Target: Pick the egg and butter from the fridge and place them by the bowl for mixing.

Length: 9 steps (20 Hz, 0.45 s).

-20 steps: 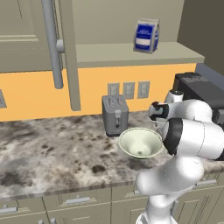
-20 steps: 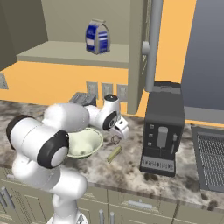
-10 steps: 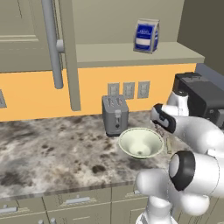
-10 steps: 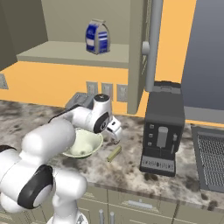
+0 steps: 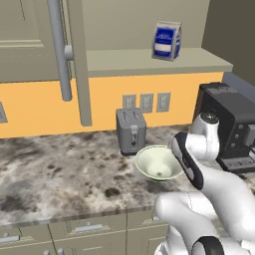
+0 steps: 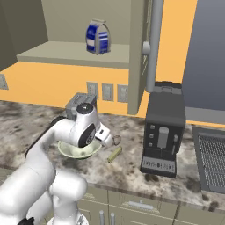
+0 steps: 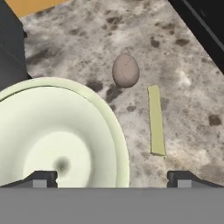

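Left base view: The bowl (image 5: 158,163) stands on the speckled desk (image 5: 60,169), just in front of and to the right of the grey toaster (image 5: 131,130). The white arm rises at the lower right and bends over the space between the bowl and the black coffee machine (image 5: 230,124), covering the desk surface there. A blue and white carton (image 5: 166,41) stands on the shelf above.

Right base view: The arm's hand hangs over the right rim of the bowl (image 6: 79,150). The egg (image 6: 117,140) rests on the desk just to the right of the hand. The butter (image 6: 115,154) lies flat beside it, slightly nearer the front edge. Both are near the bowl and well apart from the coffee machine (image 6: 163,127).

Hand view: The pincer (image 7: 112,179) is released, with its two dark tips standing wide apart and nothing between them. The bowl (image 7: 114,131) lies under the left tip. The egg (image 7: 126,70) sits just beyond the rim, apart from it. The butter (image 7: 155,120) lies alongside, touching neither egg nor bowl.

Task status, as a judgement: both items lie by the bowl, so the placing appears still to be done. What remains, at least, is placing both items.
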Motion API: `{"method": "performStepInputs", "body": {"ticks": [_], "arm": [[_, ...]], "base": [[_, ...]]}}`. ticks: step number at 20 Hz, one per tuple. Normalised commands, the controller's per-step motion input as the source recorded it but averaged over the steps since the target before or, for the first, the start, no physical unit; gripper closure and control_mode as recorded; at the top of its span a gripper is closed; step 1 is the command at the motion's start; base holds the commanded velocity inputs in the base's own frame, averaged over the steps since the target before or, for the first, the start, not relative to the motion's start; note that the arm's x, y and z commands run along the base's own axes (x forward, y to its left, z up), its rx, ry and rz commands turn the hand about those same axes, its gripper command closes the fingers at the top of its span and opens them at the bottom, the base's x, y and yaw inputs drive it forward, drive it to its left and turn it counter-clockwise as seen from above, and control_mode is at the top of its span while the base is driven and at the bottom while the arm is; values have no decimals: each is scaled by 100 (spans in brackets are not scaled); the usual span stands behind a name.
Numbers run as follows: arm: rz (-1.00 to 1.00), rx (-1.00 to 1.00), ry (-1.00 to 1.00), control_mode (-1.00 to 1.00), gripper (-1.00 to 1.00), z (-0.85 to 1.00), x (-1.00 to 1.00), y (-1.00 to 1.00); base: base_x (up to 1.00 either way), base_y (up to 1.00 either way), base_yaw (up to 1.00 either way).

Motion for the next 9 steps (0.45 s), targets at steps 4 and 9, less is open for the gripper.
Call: {"method": "performStepInputs", "body": {"ticks": [4, 9], "arm": [[14, -3, -16, -100, -100, 21, -55, 23], [15, -14, -21, -100, -100, 25, -55, 24]], "base": [[0, 0, 0], [0, 0, 0]]}}
